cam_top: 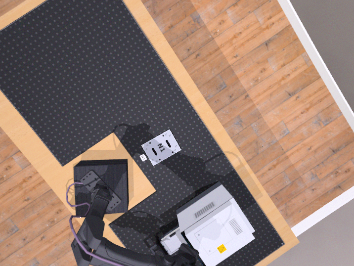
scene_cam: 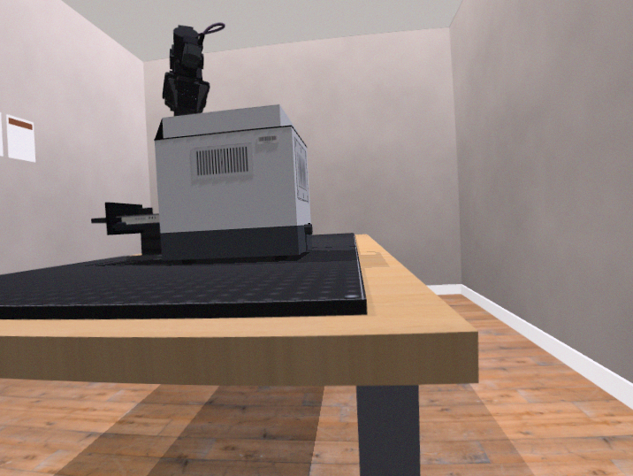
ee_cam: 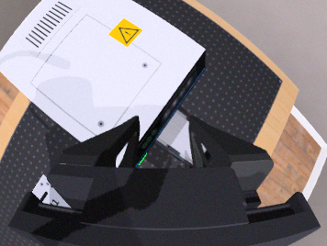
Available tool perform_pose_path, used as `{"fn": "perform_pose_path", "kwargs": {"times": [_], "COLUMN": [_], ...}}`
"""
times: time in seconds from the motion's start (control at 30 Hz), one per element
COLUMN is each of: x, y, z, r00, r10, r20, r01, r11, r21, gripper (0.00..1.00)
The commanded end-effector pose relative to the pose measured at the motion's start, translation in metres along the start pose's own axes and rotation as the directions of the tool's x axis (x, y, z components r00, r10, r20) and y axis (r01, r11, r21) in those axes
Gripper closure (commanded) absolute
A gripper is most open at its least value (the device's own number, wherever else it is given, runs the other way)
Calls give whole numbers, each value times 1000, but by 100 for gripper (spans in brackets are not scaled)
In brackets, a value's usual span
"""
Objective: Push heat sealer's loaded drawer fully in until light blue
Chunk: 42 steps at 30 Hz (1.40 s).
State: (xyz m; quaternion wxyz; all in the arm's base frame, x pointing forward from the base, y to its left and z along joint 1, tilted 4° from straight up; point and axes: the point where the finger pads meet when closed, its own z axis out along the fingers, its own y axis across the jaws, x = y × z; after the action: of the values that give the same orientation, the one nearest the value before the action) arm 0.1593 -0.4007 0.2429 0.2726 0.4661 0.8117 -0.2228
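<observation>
The heat sealer (cam_top: 226,228) (scene_cam: 224,204) (ee_cam: 101,55) stands upright, white with a dark base. Its drawer (cam_top: 170,244) (scene_cam: 141,219) sticks out of the front, with a dark handle (scene_cam: 98,220) at its outer end. A pale surface shows on the drawer; the sheet and sealing frame cannot be told apart clearly. A green light (ee_cam: 142,159) shows on the front panel in the wrist view. My gripper (ee_cam: 163,121) is partly open and empty, above the sealer's front edge and the drawer. The arm hides part of the drawer in the top view.
A flat grey plate marked N1 (cam_top: 161,154) lies on the dark dotted mat (cam_top: 85,71), beside a small N1 label (cam_top: 143,157). The black arm base (cam_top: 120,171) stands at the cut-out in the mat. The table edge (cam_top: 274,226) runs behind the sealer.
</observation>
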Motion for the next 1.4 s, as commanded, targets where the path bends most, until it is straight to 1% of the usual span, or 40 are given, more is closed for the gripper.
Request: {"fn": "perform_pose_path", "kwargs": {"times": [0.0,0.07,0.13,0.23,0.3,0.33,0.37,0.4,0.47,0.5,0.53,0.57,0.63,0.7,0.73,0.77,0.8,0.83,0.87,0.93,0.97,1.0,1.1,1.17,1.2,1.27,1.3,1.33,1.37], "x": [4,10,10,19,25,44,39,42,42,56,46,50,57,57,60,61,74,77,74,81,93,86,97,104,120,120,118,116,133], "y": [-9,-17,-17,-24,-28,-26,-28,-30,-36,-36,-41,-45,-50,-50,-52,-52,-50,-52,-56,-60,-59,-65,-73,-75,-72,-72,-74,-78,-76], "z": [-1,2,2,7,10,19,7,9,13,21,20,21,23,23,24,21,20,21,24,27,29,32,34,35,36,36,30,34,41], "r00": [1000,994,994,979,978,970,978,979,983,965,962,953,931,931,928,931,927,929,937,937,912,901,854,850,837,837,851,862,812], "r10": [8,63,63,123,126,126,122,112,111,145,168,189,230,230,234,234,232,220,220,220,245,276,337,342,342,342,328,328,361], "r20": [-30,-84,-84,-161,-166,-207,-171,-171,-146,-220,-214,-238,-285,-285,-290,-278,-296,-297,-272,-272,-331,-334,-397,-402,-428,-428,-409,-386,-459], "r01": [-8,-60,-60,-116,-119,-120,-118,-108,-107,-140,-160,-176,-211,-211,-215,-218,-217,-206,-206,-205,-228,-256,-301,-308,-311,-311,-300,-299,-329], "r11": [1000,998,998,992,992,992,992,994,994,989,986,982,973,973,972,972,973,975,975,975,970,961,941,940,940,940,945,945,932], "r21": [-3,27,27,50,52,41,33,32,35,39,53,73,97,97,98,89,81,78,80,80,88,103,152,147,141,141,134,135,151], "gripper": [55,55,55,55,55,55,55,55,55,55,55,55,55,55,55,55,55,55,55,55,55,55,55,55,55,55,55,55,55]}}
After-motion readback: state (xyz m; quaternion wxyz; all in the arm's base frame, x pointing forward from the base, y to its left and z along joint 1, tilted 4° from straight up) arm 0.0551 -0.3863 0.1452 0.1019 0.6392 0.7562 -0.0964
